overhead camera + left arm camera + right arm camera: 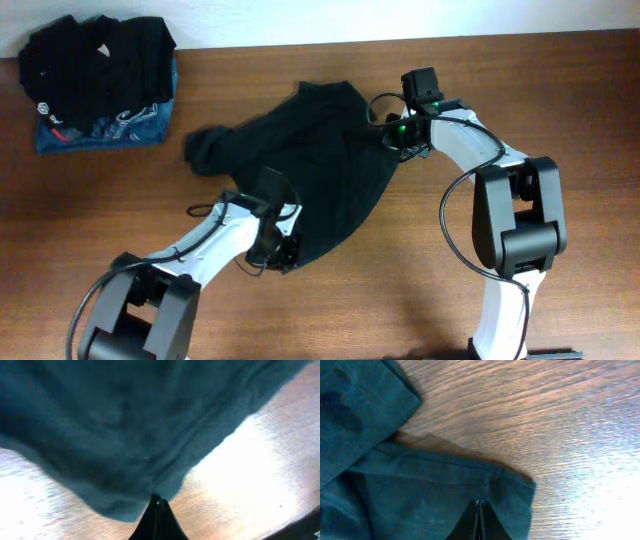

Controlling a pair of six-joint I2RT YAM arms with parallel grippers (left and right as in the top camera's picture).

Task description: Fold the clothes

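We see black shirt lying crumpled mid-table, between both arms. Left gripper fully closed, fingertips pinching shirt's near hem. Right gripper also fully closed, pinching folded edge on shirt's right side. Far left: black ribbed top stacked on blue garment, near shirt's left end, not touching.

left wrist: clothes blurred, cut off at top; overhead: arm bases cut off below
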